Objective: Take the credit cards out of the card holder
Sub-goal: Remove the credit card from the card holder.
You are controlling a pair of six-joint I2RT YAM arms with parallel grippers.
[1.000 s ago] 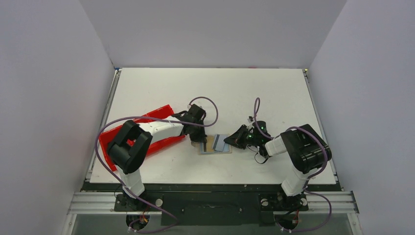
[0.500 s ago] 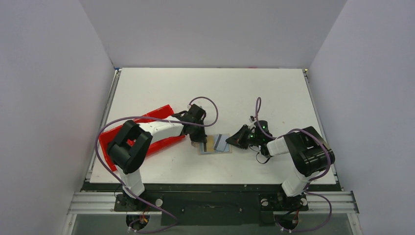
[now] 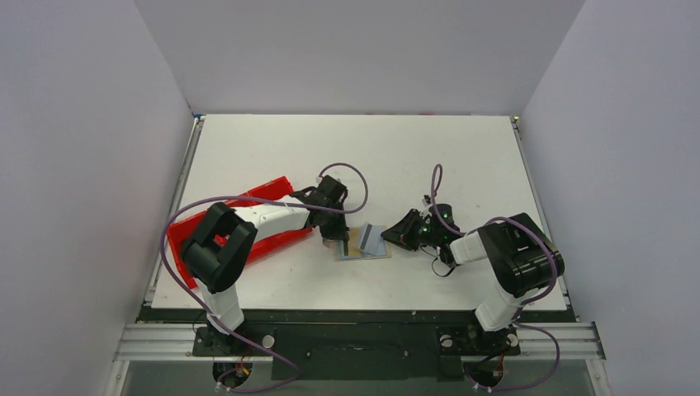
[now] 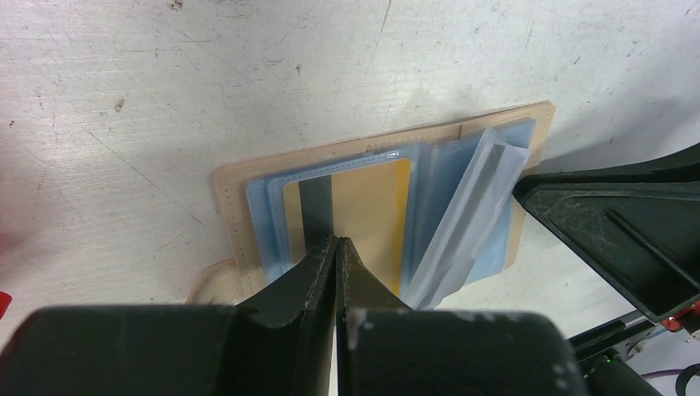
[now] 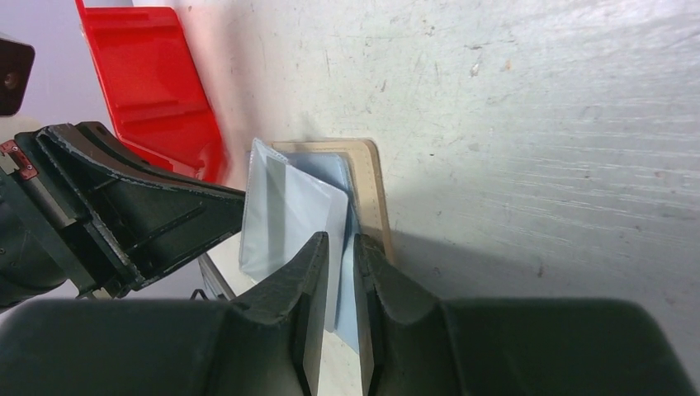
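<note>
The left gripper (image 4: 336,239) has its fingers pressed together with no gap. The tips rest on the near edge of the gold card (image 4: 371,206), which pins the card holder (image 4: 227,194) flat against the table (image 4: 124,82). The right gripper (image 5: 340,243) is part open at the corner of the pale card (image 5: 285,210), which tilts up out of the holder's right half. Whether it will grip the bare card or the clear sleeve as well cannot be told.

The holder lies open between the two grippers, a tan stitched cover with bluish clear sleeves. The red tray (image 5: 148,82) is just beyond it on the left arm's side.

**What could go wrong**
- If the sleeve is caught in the pinch, a pull would likely drag the whole holder instead of freeing the card.
- The left gripper presses at one point only, so the holder could pivot under it.
- The hold would be on a corner, so the smooth card could slip out.
- The grippers work close together, so a wide withdrawal might knock one against the other.
- The gold card is pinned under the left fingertips and cannot come out while they press there.

**Writing**
- No brand, label or lettering can be read.
- The gold card shows only a black stripe.
</note>
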